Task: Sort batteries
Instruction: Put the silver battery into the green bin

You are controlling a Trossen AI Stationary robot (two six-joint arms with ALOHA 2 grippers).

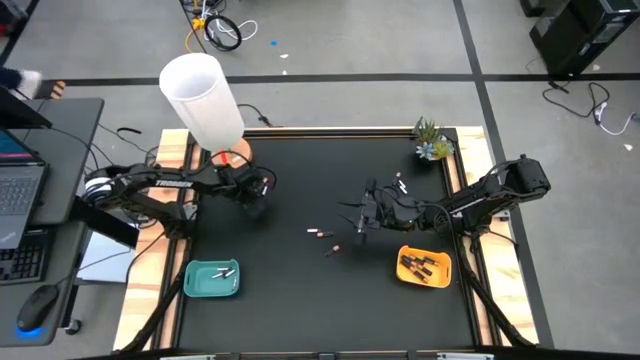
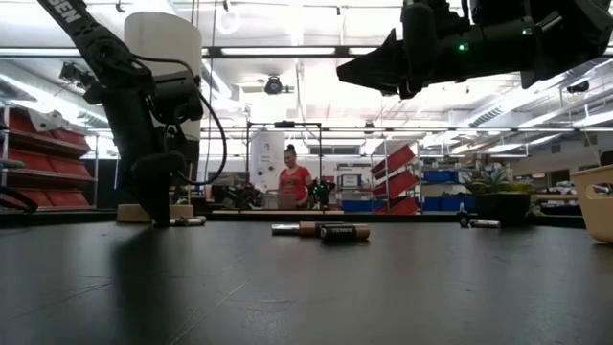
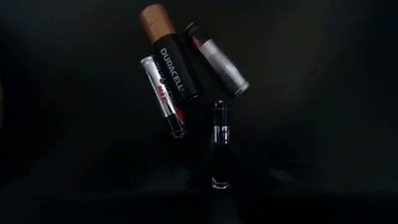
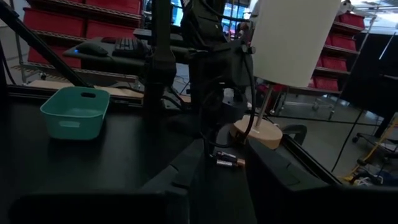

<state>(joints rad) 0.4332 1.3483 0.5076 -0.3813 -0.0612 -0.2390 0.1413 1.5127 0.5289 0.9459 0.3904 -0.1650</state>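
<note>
Since the batteries [image 3: 171, 68] are small, stiff, slick and roll, pinch one across its middle. Several lie beneath the left hand [image 1: 255, 206] at the table's [image 1: 300, 310] ten o'clock. I cannot tell its grip. The right hand [image 1: 362, 222] waits, fingers apart, just right of the table's middle.

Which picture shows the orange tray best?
The high view: it looks straight down into the orange tray and shows the dark batteries inside. The low view catches only a slice of its wall at the picture's edge. Neither wrist view shows it.
</note>
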